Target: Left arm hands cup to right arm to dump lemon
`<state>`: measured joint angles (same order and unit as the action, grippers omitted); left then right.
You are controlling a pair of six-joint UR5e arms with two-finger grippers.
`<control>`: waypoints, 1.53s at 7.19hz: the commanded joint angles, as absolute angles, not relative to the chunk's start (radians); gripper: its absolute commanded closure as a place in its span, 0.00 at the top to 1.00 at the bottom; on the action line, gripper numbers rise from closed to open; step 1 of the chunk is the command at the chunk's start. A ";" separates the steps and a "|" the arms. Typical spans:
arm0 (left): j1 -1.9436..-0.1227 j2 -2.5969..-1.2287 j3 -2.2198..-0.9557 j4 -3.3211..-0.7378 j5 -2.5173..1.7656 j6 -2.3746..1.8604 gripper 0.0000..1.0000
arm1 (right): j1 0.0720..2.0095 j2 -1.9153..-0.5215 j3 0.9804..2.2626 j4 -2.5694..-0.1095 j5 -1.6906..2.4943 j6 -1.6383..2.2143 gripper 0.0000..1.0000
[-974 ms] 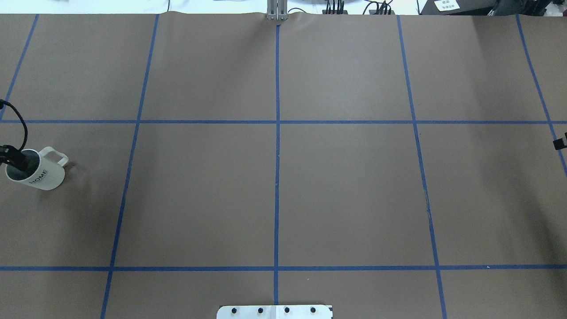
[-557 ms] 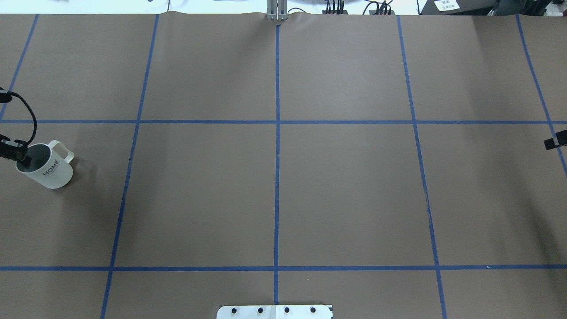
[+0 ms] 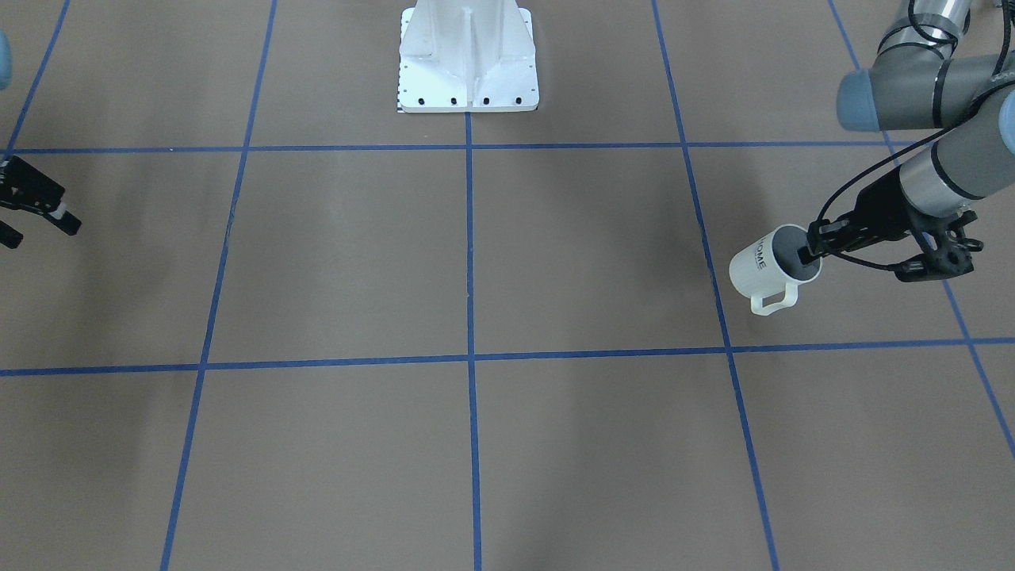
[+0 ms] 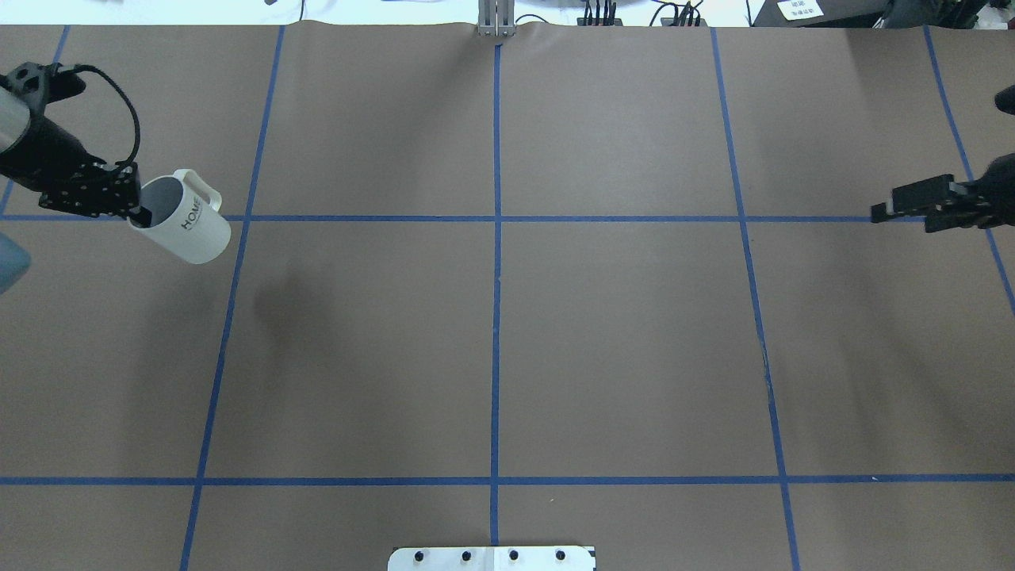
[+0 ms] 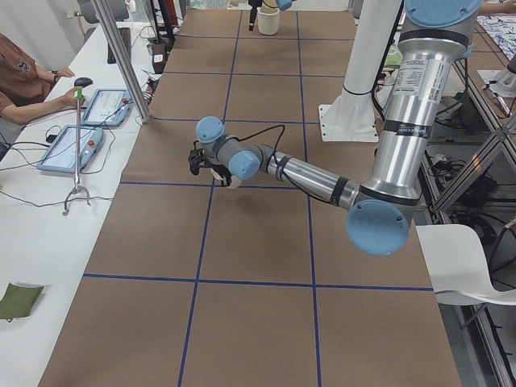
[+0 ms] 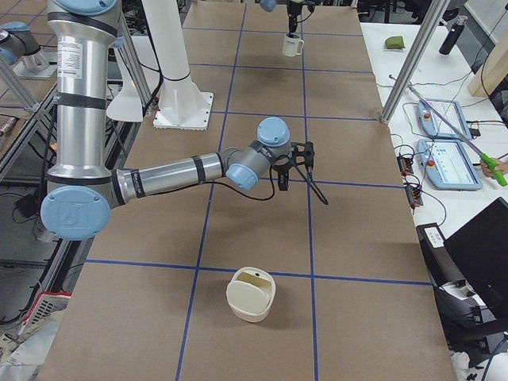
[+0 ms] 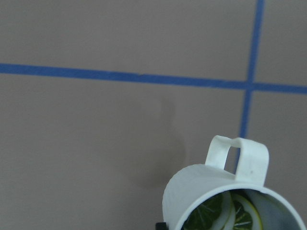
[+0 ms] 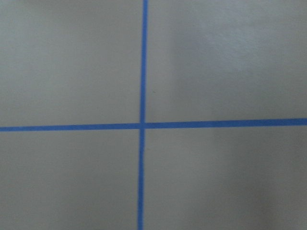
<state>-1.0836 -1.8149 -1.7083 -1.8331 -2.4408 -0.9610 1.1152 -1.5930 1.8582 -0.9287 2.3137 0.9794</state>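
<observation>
Brown paper table [image 4: 618, 333], ruled by blue tape lines [image 4: 496, 317], lies under both arms. At its left side the black left gripper [image 4: 135, 208] pinches the rim of the cream-white cylindrical mug with a loop handle [image 4: 194, 230], one finger inside, holding it tilted above the surface. Two yellowish-green lemon pieces sit inside. The slim black right gripper [image 3: 41, 231], spread and empty, is well apart. A rim pinch may let the mug pivot (its weight hangs off one edge), and further tilt could spill the lemon before the handover.
</observation>
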 commanded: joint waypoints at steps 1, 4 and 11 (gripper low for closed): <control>-1.005 -1.981 -1.706 -1.786 -2.431 -1.209 0.00 | 0.958 -1.452 1.864 -0.914 2.112 1.198 1.00; -0.933 -2.256 -1.681 -1.506 -2.353 -1.287 0.00 | 0.673 -1.330 1.922 -0.911 1.646 1.209 0.99; -0.776 -2.653 -1.405 -1.302 -2.209 -1.506 0.00 | 0.203 -1.166 1.838 -0.925 0.762 1.029 0.95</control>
<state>-0.8014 -2.6115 -1.4291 -1.3124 -2.2174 -1.4572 0.2554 -1.2156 1.8886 -0.9234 0.8839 1.0543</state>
